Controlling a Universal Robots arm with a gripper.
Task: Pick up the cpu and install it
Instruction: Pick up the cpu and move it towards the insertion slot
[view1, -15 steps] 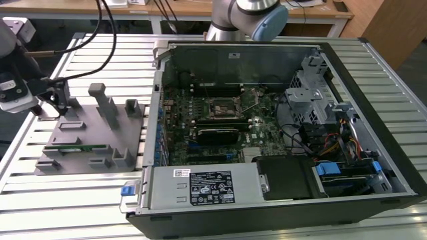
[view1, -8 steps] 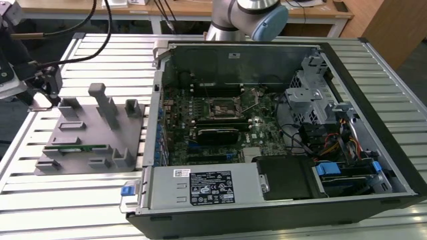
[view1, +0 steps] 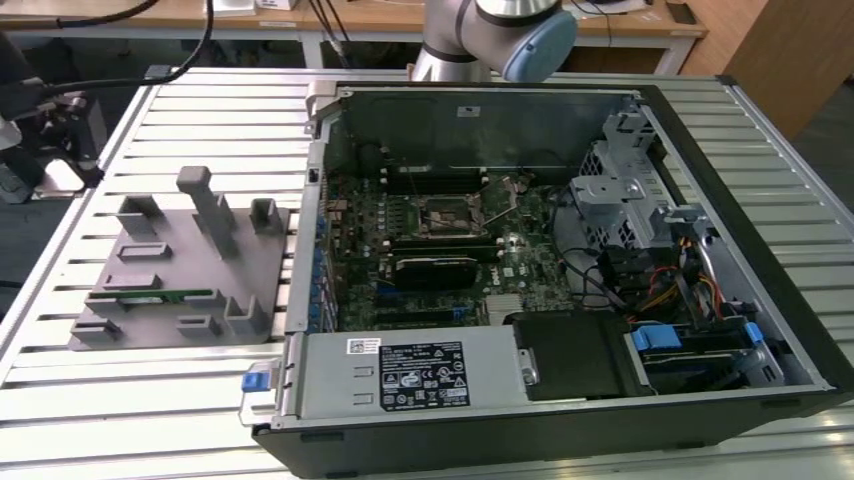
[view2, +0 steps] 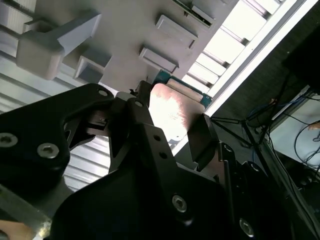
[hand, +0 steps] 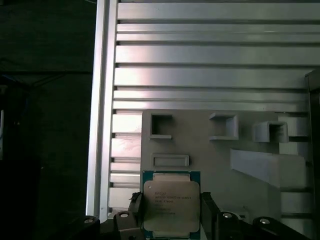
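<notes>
The pincer (hand: 171, 202) is clamped on the cpu (hand: 171, 192). In both wrist views, one black finger (hand: 135, 212) bears on each of two opposite edges of the chip.

In the first wrist view the cpu's silvery top faces the camera, framed by a thin green-blue rim. Its lower edge is cut off by the picture border. In the second wrist view the pincer (view2: 172, 115) body hides much of the scene, and glare washes out the top of the cpu (view2: 170, 107).

The chip is held beside the grey fixture plate (hand: 235, 150), near the bench's edge. It hangs clear of the plate. The plate sits on the slatted bench (hand: 200, 65).

In the exterior view the plate (view1: 174, 290) stands just beside the open computer case (view1: 534, 100), on the exterior view's left. Nothing sits in the board's socket (view1: 447, 213). The arm (view1: 494, 30) is cut off by the upper border.
</notes>
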